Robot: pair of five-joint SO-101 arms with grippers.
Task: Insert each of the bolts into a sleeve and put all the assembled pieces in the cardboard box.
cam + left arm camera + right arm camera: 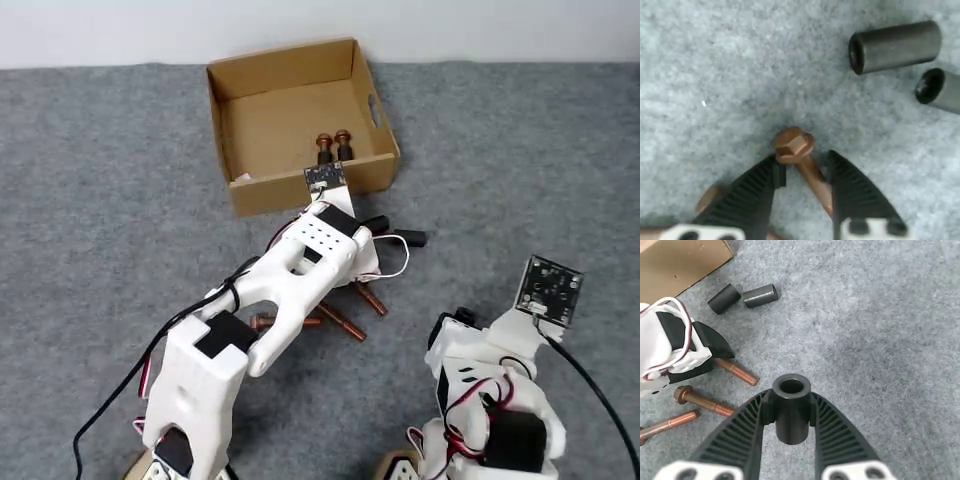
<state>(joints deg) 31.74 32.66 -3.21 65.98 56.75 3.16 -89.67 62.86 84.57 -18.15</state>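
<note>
My left gripper (805, 167) is down on the grey carpet, closing on a copper bolt (793, 145) just behind its hex head. That bolt's threaded end (737, 372) sticks out past the right finger. Two black sleeves (895, 46) (940, 90) lie side by side just beyond it. My right gripper (790, 410) is shut on a third black sleeve (790, 395), whose open bore faces the camera. The cardboard box (290, 62) holds two assembled pieces (334, 147) against its near wall.
Loose copper bolts (340, 320) (285, 322) lie on the carpet under the left arm (300, 270), seen also as bolts (702, 400) (667, 422). The right arm (490, 380) stands at the front right, with bare carpet around it.
</note>
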